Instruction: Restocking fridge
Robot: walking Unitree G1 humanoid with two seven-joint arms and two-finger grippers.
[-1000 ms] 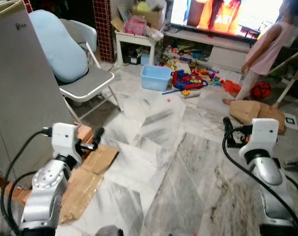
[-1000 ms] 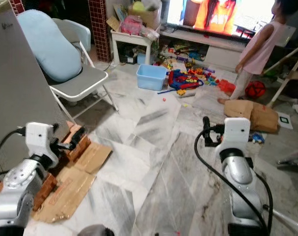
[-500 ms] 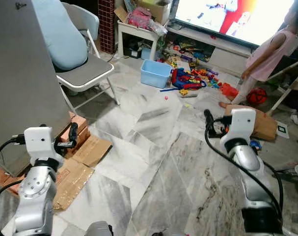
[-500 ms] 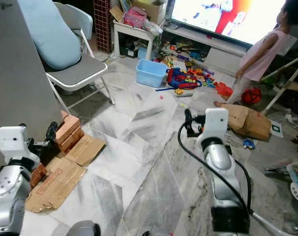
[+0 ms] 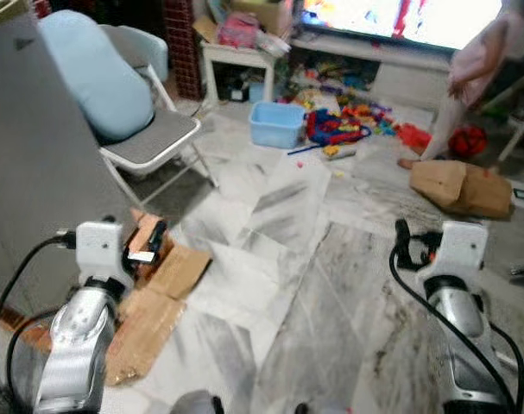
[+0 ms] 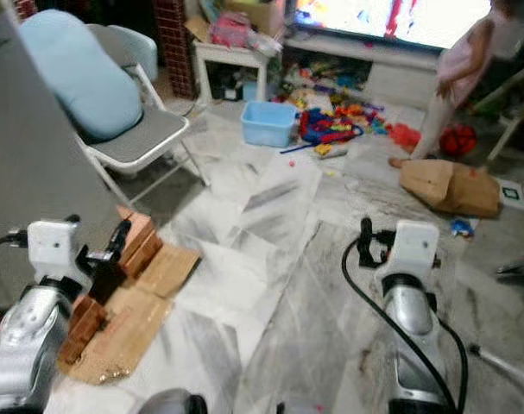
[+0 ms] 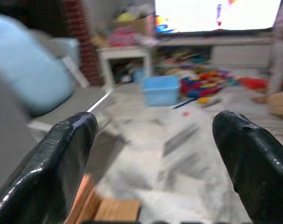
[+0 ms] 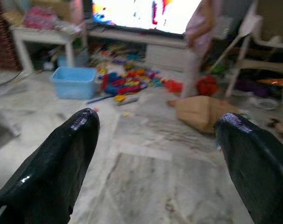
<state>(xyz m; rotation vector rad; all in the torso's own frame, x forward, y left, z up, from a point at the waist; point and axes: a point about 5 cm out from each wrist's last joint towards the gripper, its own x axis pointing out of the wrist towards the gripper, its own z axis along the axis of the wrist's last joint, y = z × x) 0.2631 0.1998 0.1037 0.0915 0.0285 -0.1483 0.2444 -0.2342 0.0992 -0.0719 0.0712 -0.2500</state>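
The grey fridge (image 5: 28,172) stands at my far left, only its flat side panel in view, blurred. My left gripper (image 5: 154,237) is raised at the lower left, a little off that panel, above bricks and cardboard. In the left wrist view its black fingers (image 7: 62,154) are spread wide apart, open, with nothing between them. My right gripper (image 5: 401,240) hangs over the marble floor at the lower right. Its fingers (image 8: 57,158) are also open and hold nothing. No food or drink item can be made out.
A folding chair (image 5: 149,142) with a light blue cushion (image 5: 93,73) stands beside the fridge. Cardboard (image 5: 158,302) and bricks (image 6: 136,241) lie at its foot. Further off are a blue tub (image 5: 276,123), scattered toys (image 5: 348,125), a brown paper bag (image 5: 460,185) and a person (image 5: 477,60) by the TV.
The whole picture has shifted and turned blurry, so the camera has moved. Both grippers stay raised, with nothing taken hold of.
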